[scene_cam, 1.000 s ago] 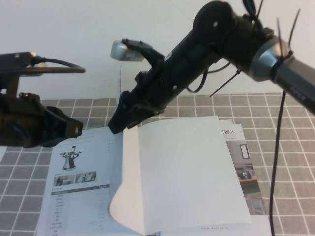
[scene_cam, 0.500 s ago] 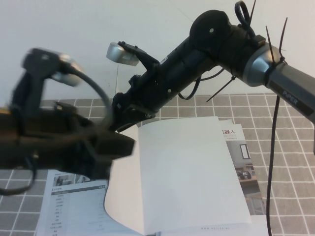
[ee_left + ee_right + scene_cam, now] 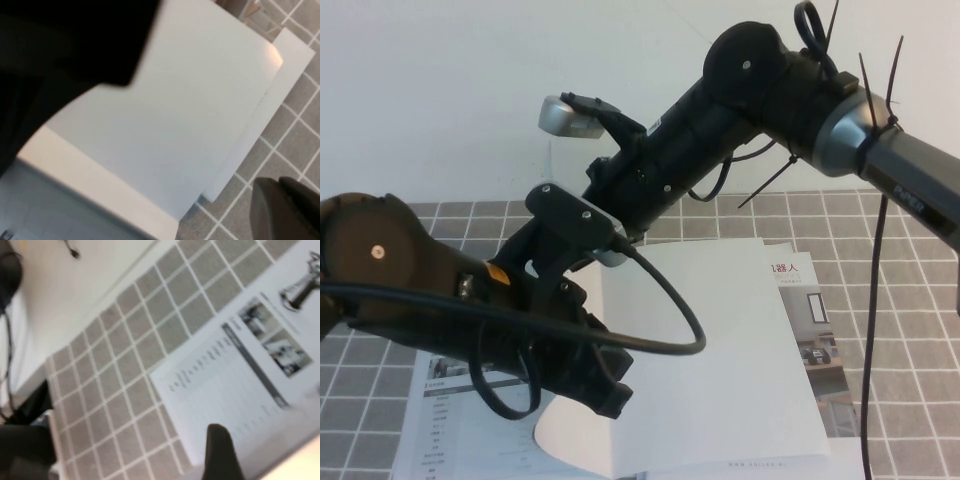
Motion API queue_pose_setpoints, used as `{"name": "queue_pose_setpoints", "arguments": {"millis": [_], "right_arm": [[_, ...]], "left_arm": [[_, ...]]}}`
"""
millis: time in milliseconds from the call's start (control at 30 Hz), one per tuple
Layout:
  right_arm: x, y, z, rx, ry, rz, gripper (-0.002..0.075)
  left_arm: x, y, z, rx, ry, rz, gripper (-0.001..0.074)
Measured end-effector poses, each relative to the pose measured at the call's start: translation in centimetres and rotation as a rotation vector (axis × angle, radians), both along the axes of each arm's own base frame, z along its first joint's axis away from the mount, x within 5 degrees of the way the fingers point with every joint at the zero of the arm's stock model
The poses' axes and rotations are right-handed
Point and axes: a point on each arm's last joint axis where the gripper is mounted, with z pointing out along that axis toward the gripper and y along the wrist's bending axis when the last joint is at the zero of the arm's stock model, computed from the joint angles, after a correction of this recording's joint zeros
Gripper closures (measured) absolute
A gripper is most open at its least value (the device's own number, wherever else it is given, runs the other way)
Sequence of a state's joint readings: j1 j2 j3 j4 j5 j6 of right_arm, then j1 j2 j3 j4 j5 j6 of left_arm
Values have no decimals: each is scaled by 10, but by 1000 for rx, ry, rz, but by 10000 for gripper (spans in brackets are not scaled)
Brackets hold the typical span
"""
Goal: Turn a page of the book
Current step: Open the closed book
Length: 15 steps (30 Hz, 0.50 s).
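Observation:
The book [image 3: 445, 425] lies open on the tiled mat. The page [image 3: 720, 350] is lifted, blank face up, and curls at its left edge. My right gripper [image 3: 235, 462] is open at the page's far left corner; in the high view its tip is hidden behind my left arm. Its wrist view shows the book's left page [image 3: 225, 385] with a table and two small photos. My left gripper [image 3: 608, 395] is shut and empty, low by the page's curled left edge. Its fingers [image 3: 287, 210] hang over the blank page [image 3: 175, 115].
My left arm [image 3: 410, 290] covers most of the book's left page. My right arm [image 3: 750, 90] reaches in from the upper right. The grey tiled mat [image 3: 910, 300] runs to a white wall behind. A black cable [image 3: 873, 330] hangs at the right.
My left arm has swung in from the left edge, across the left page, to the lifted page's curled edge. My right arm has held its place by the page.

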<state>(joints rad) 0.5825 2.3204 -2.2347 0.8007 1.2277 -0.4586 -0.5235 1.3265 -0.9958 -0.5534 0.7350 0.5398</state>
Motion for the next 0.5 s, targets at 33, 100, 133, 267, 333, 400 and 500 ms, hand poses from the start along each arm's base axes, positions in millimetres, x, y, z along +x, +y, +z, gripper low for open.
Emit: {"name": "queue_pose_setpoints", "arguments": {"millis": [33,100,133,267,333,400,500], "right_arm": [[1,-1,-1,-15,-6,-3,328],[1,-3,-2,-40,-20,-7,328],[1,-4,0,-58,-34,-10,328],[1,-8,15,-79,-91,-21,328],[1,-11,29,-84,-138,-39,328],[1,-14,43,-93,-181,-62,328],[1,-20,56,-126,-232,-100,328]], "left_arm": [[1,0,-2,9,2,5,738],[3,0,-5,27,9,9,738],[4,0,-6,33,8,13,738],[5,1,-6,42,-2,18,738],[5,1,-6,45,-7,20,738],[6,2,-6,45,-9,27,738],[6,3,-7,51,6,55,738]]}}
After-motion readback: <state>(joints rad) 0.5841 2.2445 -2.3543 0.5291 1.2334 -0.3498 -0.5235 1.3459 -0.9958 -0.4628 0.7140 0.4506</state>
